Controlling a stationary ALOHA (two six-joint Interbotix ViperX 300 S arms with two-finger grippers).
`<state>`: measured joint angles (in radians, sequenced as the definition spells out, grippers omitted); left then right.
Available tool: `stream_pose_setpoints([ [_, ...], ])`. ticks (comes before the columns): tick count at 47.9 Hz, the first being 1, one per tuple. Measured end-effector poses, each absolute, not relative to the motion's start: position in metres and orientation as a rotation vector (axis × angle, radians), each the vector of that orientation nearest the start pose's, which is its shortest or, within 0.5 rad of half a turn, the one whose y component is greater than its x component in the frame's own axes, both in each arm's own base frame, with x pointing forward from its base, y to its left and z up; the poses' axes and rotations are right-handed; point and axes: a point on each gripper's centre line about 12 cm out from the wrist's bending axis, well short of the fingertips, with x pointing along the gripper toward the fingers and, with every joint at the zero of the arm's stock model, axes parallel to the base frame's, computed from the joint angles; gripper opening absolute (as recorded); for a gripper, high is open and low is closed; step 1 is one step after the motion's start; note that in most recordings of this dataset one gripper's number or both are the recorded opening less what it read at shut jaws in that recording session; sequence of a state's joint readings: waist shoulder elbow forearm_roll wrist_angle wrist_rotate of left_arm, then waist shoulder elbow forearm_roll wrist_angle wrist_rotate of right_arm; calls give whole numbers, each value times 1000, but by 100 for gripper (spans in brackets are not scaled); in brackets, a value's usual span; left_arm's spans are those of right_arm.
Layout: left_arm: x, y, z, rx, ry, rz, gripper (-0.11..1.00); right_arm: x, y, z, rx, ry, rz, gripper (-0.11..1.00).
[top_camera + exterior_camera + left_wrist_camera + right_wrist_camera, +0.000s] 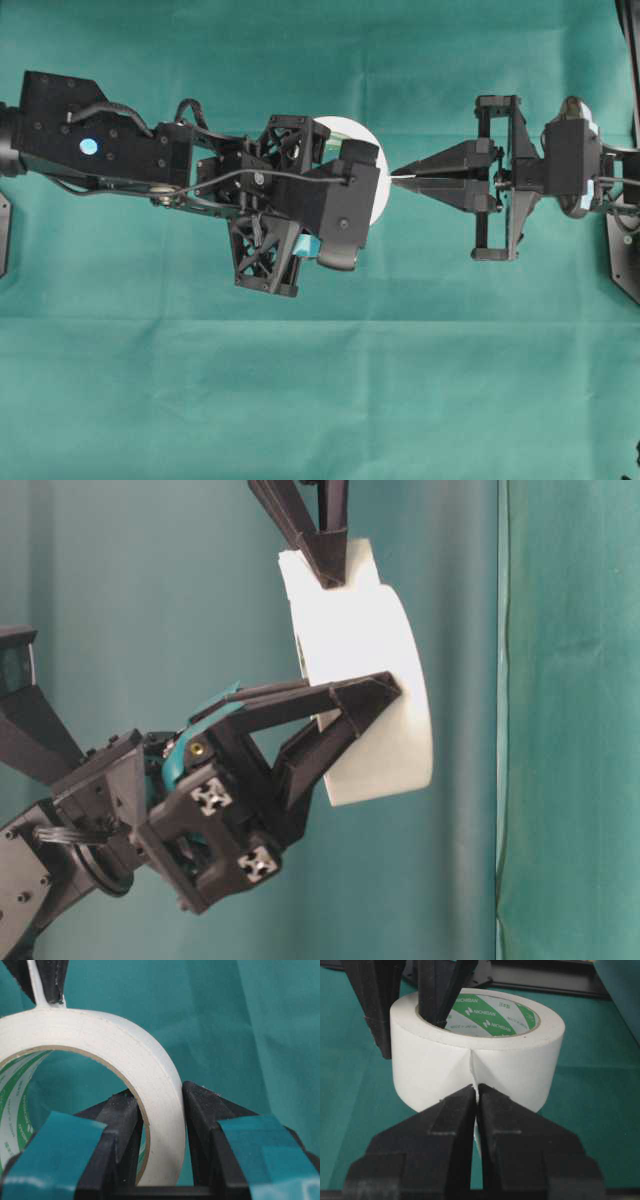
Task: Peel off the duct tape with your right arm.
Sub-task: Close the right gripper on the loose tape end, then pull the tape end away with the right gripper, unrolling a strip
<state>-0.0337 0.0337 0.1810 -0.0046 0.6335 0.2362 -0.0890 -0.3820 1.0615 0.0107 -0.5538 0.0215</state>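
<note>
- Your left gripper (160, 1110) holds the roll of tape (477, 1057) up off the green cloth (320, 400).
- One left finger (117, 1130) sits inside the hole of the roll and the other is outside. The two are pressed on the white wall of the roll between them.
- You can see blue-green strips on those left fingers.
- The roll is white. Its inside ring (492, 1015) is green and white with letters on it.
- In the view from above, most of the roll hides under the left gripper. Only a white curved edge peeks out.
- Your right gripper (476, 1095) comes in from the other side and its tips are right at the outside of the roll.
- The right fingers are plain black and pointy. They are squeezed together, with a thin white strip of tape (35, 982) pinched between the tips.
- That thin strip comes off the outside of the roll and runs into the right tips.
- The two arms point at each other across the middle of the table.
</note>
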Motion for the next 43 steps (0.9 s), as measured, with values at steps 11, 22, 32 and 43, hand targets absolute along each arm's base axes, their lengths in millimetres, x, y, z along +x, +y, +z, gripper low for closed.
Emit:
stream_pose_setpoints([
  [11, 441, -23, 272, 278, 836, -166, 22, 290, -31, 222, 34, 121, -110, -9],
  [22, 438, -49, 271, 321, 836, -231, 22, 288, -38, 222, 36, 110, -137, -9],
  [32, 437, -55, 272, 327, 834, -244, 22, 287, -39, 219, 36, 118, -139, -9],
  [43, 432, -79, 275, 391, 815, -315, 22, 283, -48, 217, 37, 117, -172, -9],
])
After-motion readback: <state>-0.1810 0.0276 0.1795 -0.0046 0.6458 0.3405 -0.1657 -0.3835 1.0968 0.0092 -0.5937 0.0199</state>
